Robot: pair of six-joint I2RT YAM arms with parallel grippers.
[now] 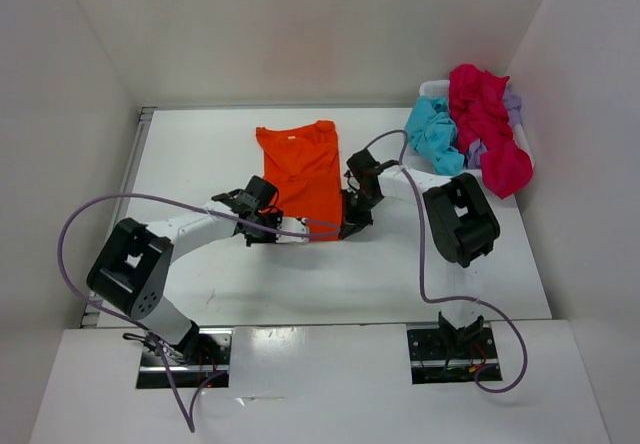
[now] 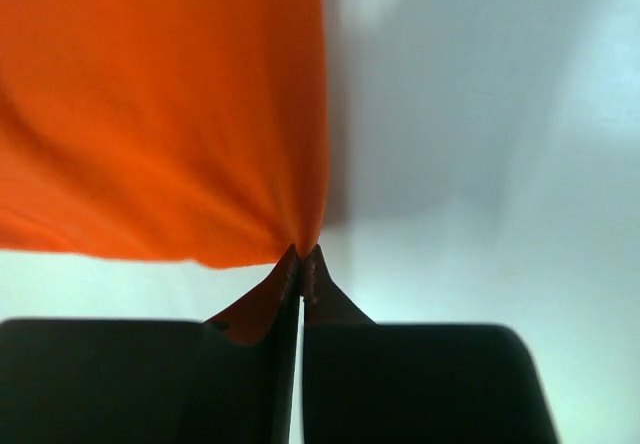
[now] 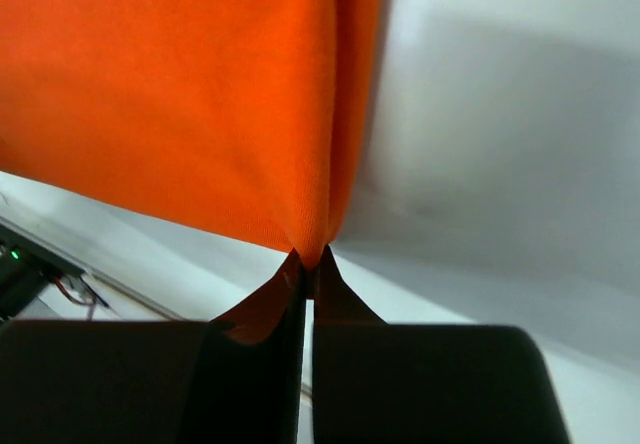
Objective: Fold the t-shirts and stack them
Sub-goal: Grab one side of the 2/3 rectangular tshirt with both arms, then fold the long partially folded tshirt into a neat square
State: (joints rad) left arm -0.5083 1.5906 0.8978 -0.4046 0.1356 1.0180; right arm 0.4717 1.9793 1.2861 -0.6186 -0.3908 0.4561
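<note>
Your left pincer (image 2: 302,259) is clamped tight on the near-left corner of the bright orange cloth t-shirt (image 1: 300,169), which lies spread mid-way across the white table (image 1: 200,144). Your right pincer (image 3: 308,261) nips its near-right corner. At the far right, one white plastic mesh basket (image 1: 432,88) holds three crumpled shirts: one turquoise blue (image 1: 435,134), one magenta-red (image 1: 487,124), one pale lavender (image 1: 514,102). That makes four shirts and two pincers.

Top view: fixed, high, behind the arm bases (image 1: 185,354), looking down and forward over the whole counter (image 1: 200,154), far off. Left and right wrist views: each very close, looking out along its own pinched jaws at the orange shirt (image 2: 160,114), counter beyond. All three share the shirt's near edge.
</note>
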